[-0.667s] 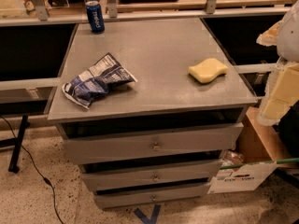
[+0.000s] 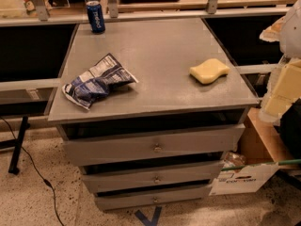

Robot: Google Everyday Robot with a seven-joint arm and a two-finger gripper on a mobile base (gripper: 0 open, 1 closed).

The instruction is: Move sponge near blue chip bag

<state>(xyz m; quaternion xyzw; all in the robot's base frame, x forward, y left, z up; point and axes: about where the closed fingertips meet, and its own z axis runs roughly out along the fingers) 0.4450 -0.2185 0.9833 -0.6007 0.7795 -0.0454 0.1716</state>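
The pale yellow sponge lies flat on the right side of the grey drawer cabinet's top. The blue chip bag, dark blue and white and crumpled, lies on the left front part of the same top, well apart from the sponge. White and cream parts of my arm show at the right edge, beside the cabinet and right of the sponge. My gripper itself is in view, and nothing is touching the sponge.
A blue soda can stands upright at the cabinet top's back left corner. A metal rail runs behind the cabinet. A cardboard box sits on the floor at the right front. A black cable and stand foot are at the left.
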